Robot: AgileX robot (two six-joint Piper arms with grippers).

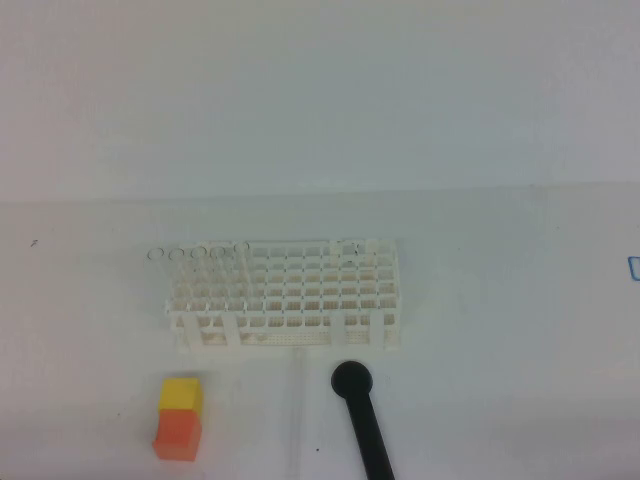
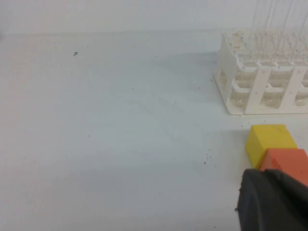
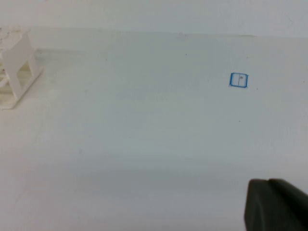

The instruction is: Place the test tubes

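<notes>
A white test tube rack [image 1: 285, 295] stands mid-table. Clear test tubes [image 1: 195, 253] stand in its far left holes, and one more rim shows at the far right [image 1: 350, 246]. Another clear tube [image 1: 297, 400] lies on the table in front of the rack. Neither arm shows in the high view. My left gripper [image 2: 263, 172] is shut and empty, low beside the orange block [image 2: 288, 161], with the rack [image 2: 262, 72] further off. My right gripper [image 3: 267, 182] is shut and empty over bare table, with the rack's corner [image 3: 17, 67] far from it.
A yellow block [image 1: 183, 393] and an orange block [image 1: 178, 435] sit touching at the front left. A black tool with a round head [image 1: 352, 378] lies in front of the rack, handle toward the near edge. A small blue square mark [image 3: 238, 80] is on the table's right.
</notes>
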